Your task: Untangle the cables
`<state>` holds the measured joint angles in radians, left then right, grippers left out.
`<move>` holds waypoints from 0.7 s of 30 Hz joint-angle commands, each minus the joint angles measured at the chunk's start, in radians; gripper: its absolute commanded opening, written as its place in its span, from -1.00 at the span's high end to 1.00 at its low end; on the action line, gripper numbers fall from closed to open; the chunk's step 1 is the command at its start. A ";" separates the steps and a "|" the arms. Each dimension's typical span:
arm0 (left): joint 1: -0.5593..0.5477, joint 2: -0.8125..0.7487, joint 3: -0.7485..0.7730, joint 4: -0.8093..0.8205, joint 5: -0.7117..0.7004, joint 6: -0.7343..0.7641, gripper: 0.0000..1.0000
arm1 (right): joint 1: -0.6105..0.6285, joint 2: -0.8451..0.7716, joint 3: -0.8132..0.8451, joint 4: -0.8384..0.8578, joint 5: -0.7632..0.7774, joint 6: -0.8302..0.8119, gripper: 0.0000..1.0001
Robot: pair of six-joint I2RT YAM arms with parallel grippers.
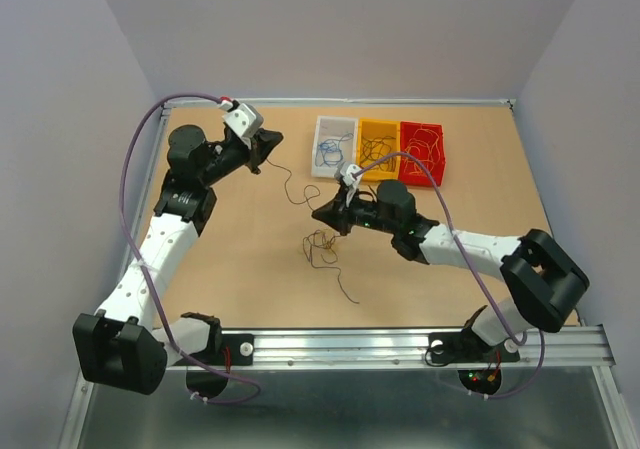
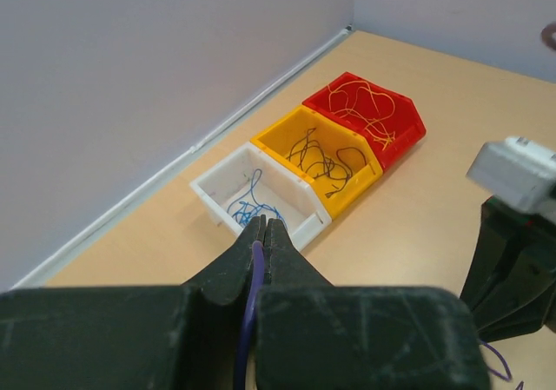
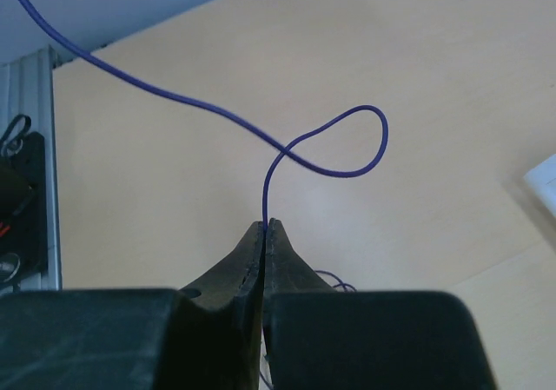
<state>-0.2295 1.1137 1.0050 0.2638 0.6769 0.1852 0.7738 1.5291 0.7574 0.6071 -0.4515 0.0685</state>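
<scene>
Clamped black fingertips of the right gripper (image 3: 265, 227) are filling the foreground of its wrist view. They are pinching one end of a dark purplish strand (image 3: 285, 154), hair-thin and springy, which is curling into one open loop just past the tips before running off up and left.

Overhead, this strand is sagging in a loose line across to the left gripper (image 1: 268, 154), whose jaws are likewise squeezed onto its other end. Its long axis is therefore lying diagonally between the two tools, from far left toward the centre.

Just nearward of the right gripper, a tangle (image 1: 320, 245) of dark and yellow-orange curls is resting on the table (image 1: 230, 259), one tail trailing toward the near edge.

A white bin (image 2: 221, 166) holding blue strands is lying straight ahead of the left gripper. Beyond it are sitting a yellow bin (image 2: 278, 122) of black strands and a red bin (image 2: 401, 122) of yellow-orange ones. Delivery to the yellow bin is looking like the left arm's job.
</scene>
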 commanded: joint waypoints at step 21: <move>-0.008 0.190 -0.014 0.104 0.090 -0.075 1.00 | 0.009 -0.146 0.580 -0.308 0.332 0.120 0.99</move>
<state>-0.2298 1.3006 0.9981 0.3054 0.7372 0.1322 0.7738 1.3548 1.2865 0.3862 -0.1738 0.1486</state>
